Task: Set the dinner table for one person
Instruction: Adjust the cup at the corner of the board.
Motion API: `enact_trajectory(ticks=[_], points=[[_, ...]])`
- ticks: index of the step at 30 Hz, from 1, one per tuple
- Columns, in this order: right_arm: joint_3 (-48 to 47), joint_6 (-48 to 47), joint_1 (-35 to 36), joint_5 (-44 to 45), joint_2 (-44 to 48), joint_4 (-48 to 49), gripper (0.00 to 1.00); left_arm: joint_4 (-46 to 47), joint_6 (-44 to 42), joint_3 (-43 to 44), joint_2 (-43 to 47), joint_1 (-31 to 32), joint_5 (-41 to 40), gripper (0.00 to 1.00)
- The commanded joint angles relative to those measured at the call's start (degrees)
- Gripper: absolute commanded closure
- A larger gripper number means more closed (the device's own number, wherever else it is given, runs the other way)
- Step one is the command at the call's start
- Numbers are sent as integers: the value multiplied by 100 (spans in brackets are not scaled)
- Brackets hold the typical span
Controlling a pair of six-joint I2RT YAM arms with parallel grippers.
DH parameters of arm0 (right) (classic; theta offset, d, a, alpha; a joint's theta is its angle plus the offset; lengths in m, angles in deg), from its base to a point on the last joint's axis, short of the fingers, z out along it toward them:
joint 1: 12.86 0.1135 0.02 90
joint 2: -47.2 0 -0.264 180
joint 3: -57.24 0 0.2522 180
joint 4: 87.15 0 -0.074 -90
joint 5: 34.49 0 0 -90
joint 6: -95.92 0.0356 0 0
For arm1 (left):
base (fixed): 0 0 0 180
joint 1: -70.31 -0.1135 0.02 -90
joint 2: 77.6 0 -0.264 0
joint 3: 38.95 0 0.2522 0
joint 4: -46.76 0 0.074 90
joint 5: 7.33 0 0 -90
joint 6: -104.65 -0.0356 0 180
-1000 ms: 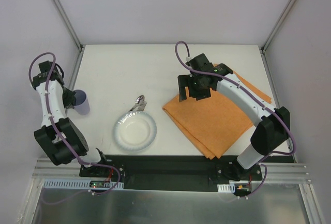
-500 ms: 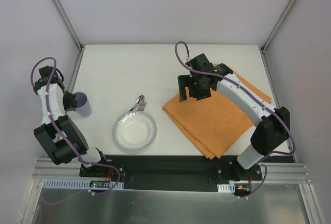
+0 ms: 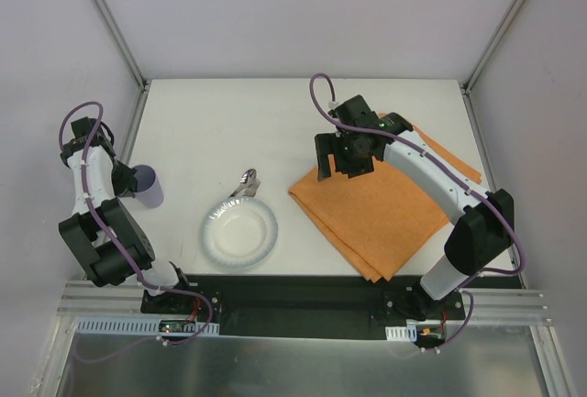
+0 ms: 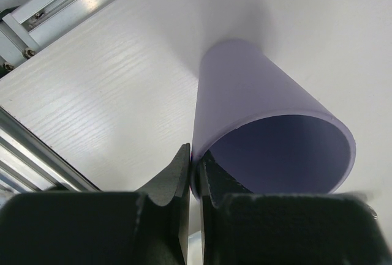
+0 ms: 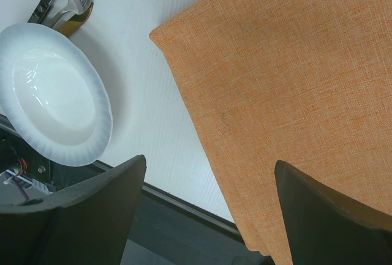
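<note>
Lilac cup (image 3: 147,184), at the left edge of the white surface (image 3: 275,122), is pinched by one thin wall in the left tool (image 4: 191,158). It could pivot or slip from so narrow a hold. The right tool (image 3: 341,163) is spread above the orange placemat (image 3: 385,209).

white table (image 3: 211,122), lilac cup (image 3: 148,185), orange cloth (image 3: 385,206)

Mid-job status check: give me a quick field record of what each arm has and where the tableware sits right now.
left jaws: shut on the purple cup rim
cup position: left edge of the dinner table
right jaws: open, empty, over the orange placemat left corner
white plate: near edge, left of the placemat
cutlery: just beyond the plate's far rim
</note>
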Motion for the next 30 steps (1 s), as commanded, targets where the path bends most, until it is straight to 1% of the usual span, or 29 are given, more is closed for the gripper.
enact_trajectory(ticks=[1, 2, 4, 6, 7, 10, 14, 18, 21, 23, 25, 27, 30], points=[[-198, -3, 72, 34, 47, -67, 11, 20, -227, 169, 29, -6, -36, 95], [-215, 6, 81, 34, 29, -67, 11, 20, -236, 186, 46, -6, -36, 94], [-242, 6, 81, 25, 3, -49, 11, 2, -262, 222, 47, -6, -28, 84], [-268, 15, 90, 16, -32, -49, 11, -51, -254, 266, 90, -6, -10, 68], [-277, 24, 99, -1, -41, -49, 11, -68, -254, 327, 108, -6, -10, 58], [-303, 24, 116, -36, -103, -14, 11, -121, -271, 432, 196, -6, -19, 42], [-435, -46, 134, -125, -226, -58, 11, -235, -271, 617, 248, -6, 51, 37], [-611, -344, 134, -335, -384, -172, 11, -306, -219, 819, 415, -6, 314, 35], [-515, -416, 134, -940, -445, 3, 8, -262, -105, 968, 679, 2, 859, 34], [-331, -424, 143, -1581, -524, 274, 7, -105, 1, 1021, 889, 20, 1253, 34], [-216, -398, 143, -2160, -603, 468, 7, 10, 106, 1013, 1022, 134, 1658, 33], [-40, -389, 204, -2286, -718, 741, 7, 107, 159, 987, 1189, 309, 1887, 33], [205, -433, 335, -2313, -858, 1162, 7, 168, 186, 786, 1364, 880, 1836, 34]])
